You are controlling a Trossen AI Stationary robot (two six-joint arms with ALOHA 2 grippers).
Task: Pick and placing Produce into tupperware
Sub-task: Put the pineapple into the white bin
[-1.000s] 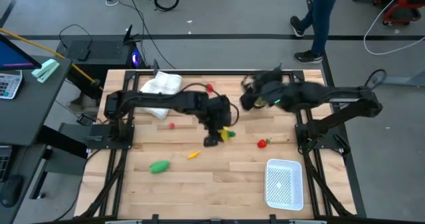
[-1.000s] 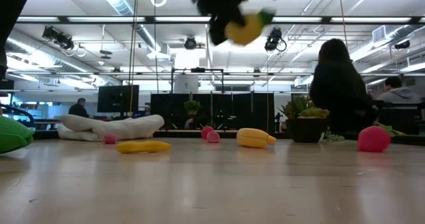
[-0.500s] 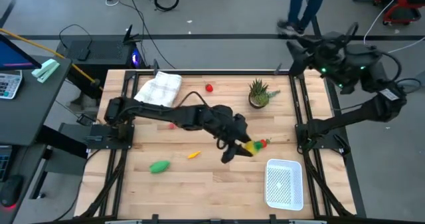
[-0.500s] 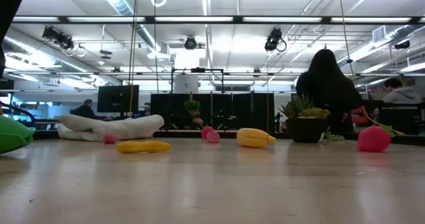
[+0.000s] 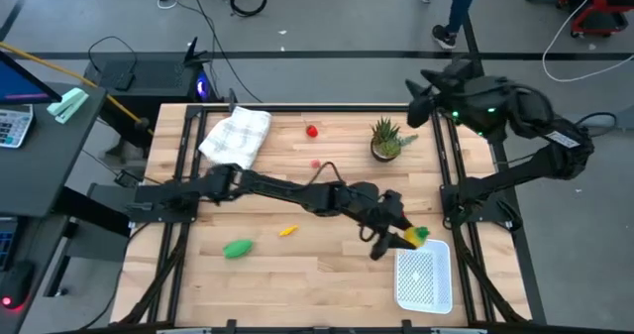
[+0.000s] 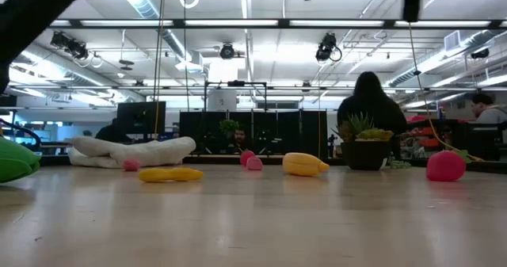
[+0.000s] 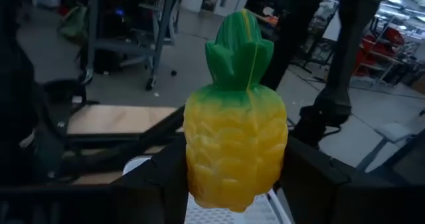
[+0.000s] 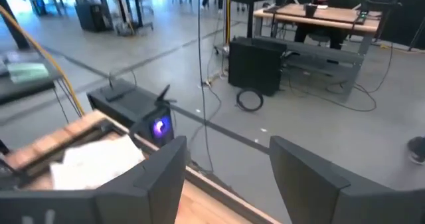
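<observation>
Left gripper point(image 5: 394, 237): arm stretched across the table, jaws clamped on a toy pineapple point(image 7: 234, 121), yellow body with green crown, held high above the far edge of the tupperware point(image 5: 424, 277). In the left wrist view the pineapple fills the gap between the two dark fingers point(image 7: 312, 177), with a pale corner of the container beneath it. Tupperware: white, rectangular, mesh base, at the table's front right, nothing visible inside. Right gripper point(image 8: 228, 167): raised off the table at the far right corner, facing out over the room, fingers spread apart with nothing between them. Remaining produce on the wooden table point(image 5: 327, 270): green oblong piece point(image 5: 238, 248) at front left; small yellow-orange piece point(image 5: 288, 231) just to its right; red round piece point(image 5: 312, 131) near the far edge; a small pink piece point(image 5: 315, 163) nearer the middle. Also present: white cloth point(image 5: 237, 136) at the far left corner; small spiky potted plant point(image 5: 385, 139) at far right. Low view: a person point(image 6: 371, 112) stands behind the plant, beyond the table.
</observation>
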